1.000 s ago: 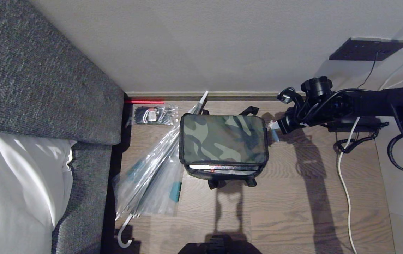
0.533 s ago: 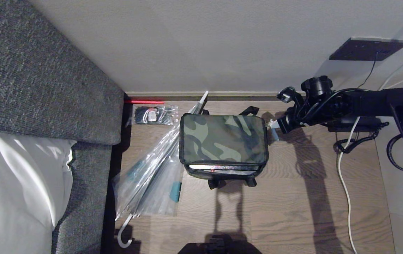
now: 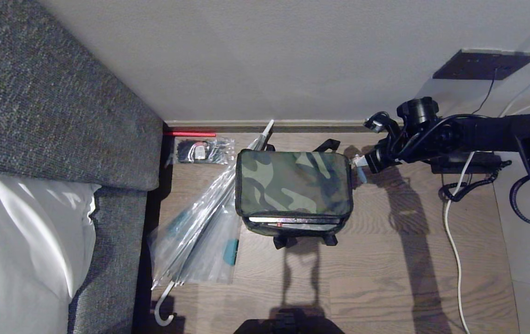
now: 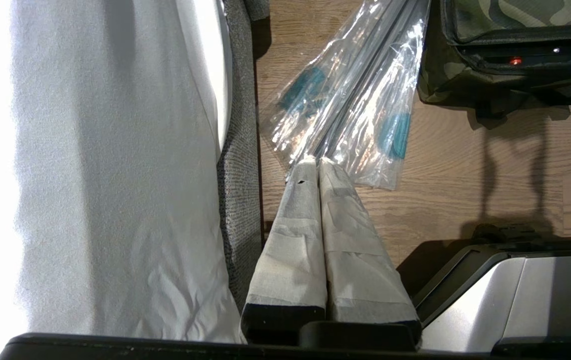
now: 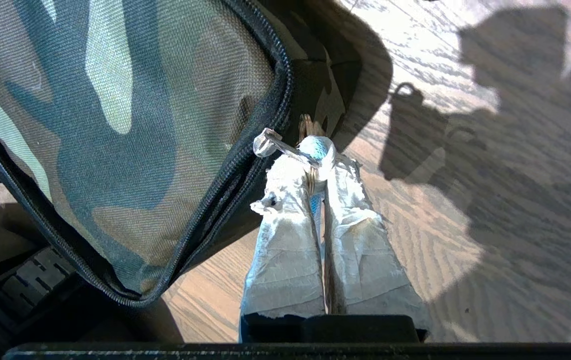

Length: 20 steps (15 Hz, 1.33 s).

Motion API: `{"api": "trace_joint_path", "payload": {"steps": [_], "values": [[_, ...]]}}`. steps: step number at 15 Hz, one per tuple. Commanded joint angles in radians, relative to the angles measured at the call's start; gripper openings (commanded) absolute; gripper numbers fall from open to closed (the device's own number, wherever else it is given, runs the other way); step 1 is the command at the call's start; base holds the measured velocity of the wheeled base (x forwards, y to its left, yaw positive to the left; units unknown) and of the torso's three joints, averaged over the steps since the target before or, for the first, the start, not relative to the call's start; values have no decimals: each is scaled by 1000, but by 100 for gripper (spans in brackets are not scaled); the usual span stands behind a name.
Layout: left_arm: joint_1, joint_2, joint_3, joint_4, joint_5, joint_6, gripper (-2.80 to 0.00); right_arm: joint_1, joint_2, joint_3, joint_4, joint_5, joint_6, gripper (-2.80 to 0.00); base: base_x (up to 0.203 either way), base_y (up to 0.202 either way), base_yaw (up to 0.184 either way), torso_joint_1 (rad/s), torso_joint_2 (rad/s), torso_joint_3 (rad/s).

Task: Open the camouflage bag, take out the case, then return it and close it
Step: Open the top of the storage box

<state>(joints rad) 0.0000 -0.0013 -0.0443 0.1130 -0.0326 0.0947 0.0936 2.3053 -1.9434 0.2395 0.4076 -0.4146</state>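
Hemmed on its left by the wrapped umbrella (image 3: 200, 222), touching the camouflage bag (image 3: 294, 183). Open floor (image 3: 376, 278) right and front; perhaps cramped toward the wall (image 3: 265, 60).

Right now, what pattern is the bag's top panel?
Green camouflage on the bag, clearest in the head view.

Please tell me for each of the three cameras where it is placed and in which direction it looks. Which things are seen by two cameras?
Head view: high on the robot, looking down at the floor and wall; the right arm with its right end effector beside the camouflage bag.
Left wrist view: behind the shut left end effector, facing floor and bedding.
Right wrist view: behind the right end effector, shut on the zip pull.
Shared: the bag in all three; the wrapped umbrella in head and left wrist views.
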Motion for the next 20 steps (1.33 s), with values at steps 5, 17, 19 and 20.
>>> {"api": "trace_joint_path", "payload": {"steps": [5,17,19,20], "values": [[0,1,0,1,-1,0,-280,3,-3,-5,-61,5,-4,-280,0,0,0,0,0,0],[0,1,0,1,-1,0,-280,0,-4,20,47,-1,-12,-280,0,0,0,0,0,0],[0,1,0,1,-1,0,-280,-2,-4,17,76,2,-23,0,0,0,0,0,0,0],[0,1,0,1,-1,0,-280,0,-1,12,77,3,-20,0,0,0,0,0,0,0]]}}
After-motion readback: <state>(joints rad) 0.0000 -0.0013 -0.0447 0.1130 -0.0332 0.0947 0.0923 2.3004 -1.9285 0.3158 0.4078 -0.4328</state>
